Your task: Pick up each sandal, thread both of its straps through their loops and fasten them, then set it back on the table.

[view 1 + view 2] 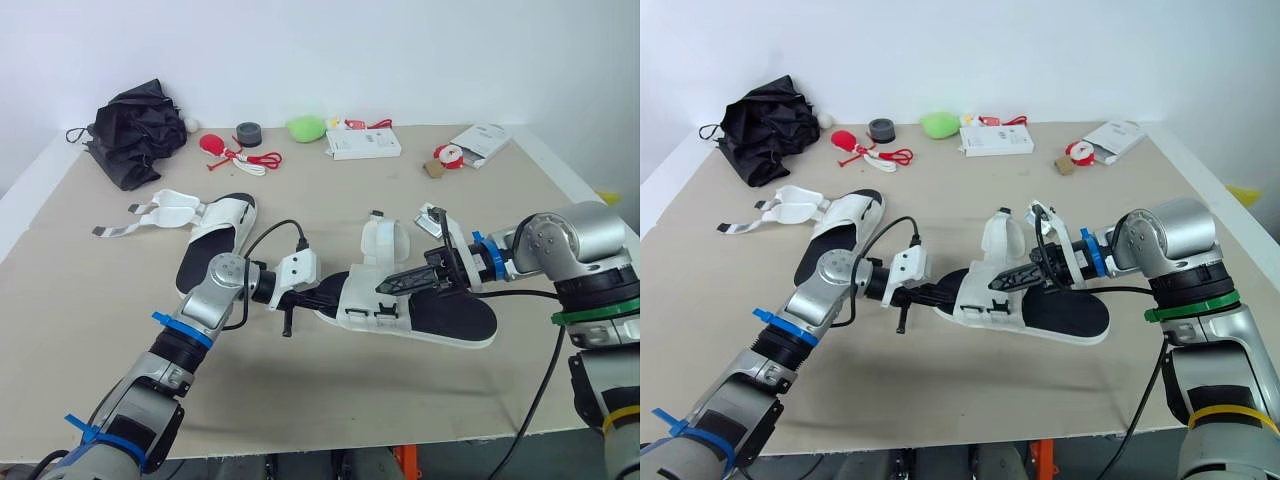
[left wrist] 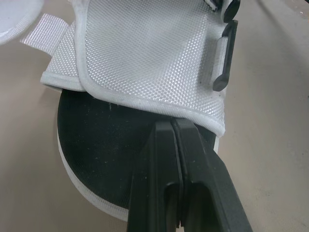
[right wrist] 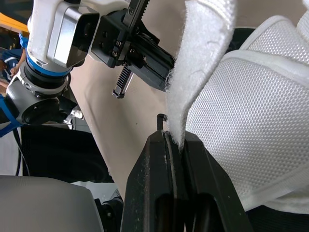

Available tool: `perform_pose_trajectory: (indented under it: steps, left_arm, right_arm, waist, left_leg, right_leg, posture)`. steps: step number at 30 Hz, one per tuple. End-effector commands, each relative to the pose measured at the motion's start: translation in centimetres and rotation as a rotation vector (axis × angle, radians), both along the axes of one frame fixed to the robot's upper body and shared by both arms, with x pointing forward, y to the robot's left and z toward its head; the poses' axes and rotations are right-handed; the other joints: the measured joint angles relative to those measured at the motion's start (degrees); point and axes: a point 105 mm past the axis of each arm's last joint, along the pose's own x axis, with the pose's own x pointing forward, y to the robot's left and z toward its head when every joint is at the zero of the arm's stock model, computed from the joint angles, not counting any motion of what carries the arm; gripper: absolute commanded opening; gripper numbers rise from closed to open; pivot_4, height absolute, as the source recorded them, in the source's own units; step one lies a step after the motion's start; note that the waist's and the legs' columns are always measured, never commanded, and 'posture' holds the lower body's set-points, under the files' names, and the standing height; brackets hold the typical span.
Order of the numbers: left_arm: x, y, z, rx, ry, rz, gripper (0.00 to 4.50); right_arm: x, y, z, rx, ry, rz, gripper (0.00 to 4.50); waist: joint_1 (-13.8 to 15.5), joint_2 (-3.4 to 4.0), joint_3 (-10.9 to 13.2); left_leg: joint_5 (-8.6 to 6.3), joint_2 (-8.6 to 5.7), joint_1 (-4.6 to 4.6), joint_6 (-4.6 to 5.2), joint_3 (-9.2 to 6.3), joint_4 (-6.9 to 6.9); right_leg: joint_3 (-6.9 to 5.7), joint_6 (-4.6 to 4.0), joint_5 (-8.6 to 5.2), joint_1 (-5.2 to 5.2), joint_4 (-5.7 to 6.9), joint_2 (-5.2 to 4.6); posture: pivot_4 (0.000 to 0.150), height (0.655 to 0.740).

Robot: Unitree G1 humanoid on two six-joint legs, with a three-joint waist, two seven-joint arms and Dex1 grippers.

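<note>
Sandal (image 1: 440, 318) rests on counter (image 1: 300, 390); left gripper (image 1: 335, 297) jaws, together, apparently brace its toe while right gripper (image 1: 386, 287) jaws clamp a strap (image 3: 203, 63) for threading.

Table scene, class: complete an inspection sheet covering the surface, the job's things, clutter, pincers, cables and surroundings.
Surface: beige table, flat.
Job's things: near sandal lies between the pincers, its strap raised; far sandal lies with straps spread loose.
Clutter: black fabric bundle, tape roll, green soft object, white box along the back.
Pincers: left pincer shut, tips at the near sandal's front flap; right pincer shut on the strap.
Cables: black cable loops at the left wrist; second cable trails from the right arm.
Surroundings: white wall behind.
</note>
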Motion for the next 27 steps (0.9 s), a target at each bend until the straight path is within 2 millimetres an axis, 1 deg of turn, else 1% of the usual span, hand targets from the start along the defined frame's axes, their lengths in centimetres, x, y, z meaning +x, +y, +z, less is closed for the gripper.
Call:
perform_pose_trajectory:
  steps: [1, 8, 11, 14, 15, 17, 20, 27]
  left_arm:
    - [-0.5, 0.6, -2.5, 0.073, 0.076, 0.018, 0.0]
    - [-0.6, 0.5, -2.8, 0.072, 0.084, 0.018, 0.0]
    - [-0.7, 0.4, -2.8, 0.072, 0.086, 0.018, 0.0]
    - [-0.7, 0.4, -2.9, 0.073, 0.088, 0.018, 0.0]
    - [-0.7, 0.4, -2.9, 0.074, 0.088, 0.018, 0.0]
    - [-0.7, 0.4, -2.9, 0.076, 0.089, 0.018, 0.0]
    - [-0.7, 0.5, -3.0, 0.078, 0.09, 0.02, 0.0]
    - [-0.7, 0.5, -3.0, 0.078, 0.093, 0.021, 0.0]
  right_arm:
    - [-0.3, 0.2, 0.7, 0.014, -0.007, 0.01, 0.07]
    - [0.5, -0.4, -1.4, -0.074, 0.045, -0.074, 0.07]
    - [0.6, -1.1, -2.1, -0.107, 0.061, -0.105, 0.07]
    - [0.5, -1.2, -2.6, -0.117, 0.074, -0.111, 0.07]
    - [0.5, -1.2, -2.6, -0.113, 0.076, -0.111, 0.07]
    - [0.5, -0.9, -1.9, -0.072, 0.072, -0.101, 0.07]
    - [0.2, -0.4, -0.1, 0.026, 0.059, -0.058, 0.07]
    - [0.4, -0.6, 0.4, 0.055, 0.06, -0.077, 0.07]
  waist:
    - [0.0, 0.0, 0.0]
    - [0.0, -0.03, -0.1]
    - [0.0, -0.03, -0.1]
    - [0.01, -0.03, -0.1]
    - [0.01, -0.03, -0.1]
    - [0.01, -0.03, -0.1]
    - [0.01, -0.03, -0.1]
    - [0.0, -0.03, -0.1]
  left_leg:
    - [0.0, 0.0, 0.0, 0.0, 0.0, 0.0]
    - [0.0, 0.0, 0.01, 0.0, 0.0, 0.0]
    - [0.0, 0.0, 0.0, 0.0, -0.01, -0.02]
    - [-0.01, -0.01, -0.01, 0.01, -0.01, -0.02]
    - [-0.01, -0.02, -0.01, 0.01, -0.01, -0.02]
    - [-0.01, -0.02, -0.01, 0.01, -0.01, -0.02]
    - [-0.01, -0.02, -0.01, 0.01, -0.02, -0.02]
    - [-0.01, -0.02, -0.01, 0.01, -0.02, -0.04]
  right_leg:
    - [0.0, 0.0, 0.0, 0.0, 0.0, 0.0]
    - [0.01, -0.01, 0.0, 0.01, 0.0, 0.0]
    - [0.01, -0.06, 0.01, 0.0, 0.0, 0.0]
    - [0.02, -0.06, 0.0, 0.01, 0.0, 0.02]
    - [0.02, -0.05, 0.0, 0.01, 0.0, 0.03]
    - [0.03, -0.03, -0.01, 0.01, 0.0, 0.04]
    - [0.02, 0.01, -0.03, 0.01, 0.0, 0.06]
    - [0.03, 0.01, -0.04, 0.01, -0.01, 0.07]
  posture:
    - [0.15, 0.74]
    - [0.15, 0.74]
    - [0.15, 0.74]
    - [0.15, 0.74]
    - [0.15, 0.74]
    - [0.15, 0.74]
    - [0.15, 0.74]
    - [0.15, 0.74]
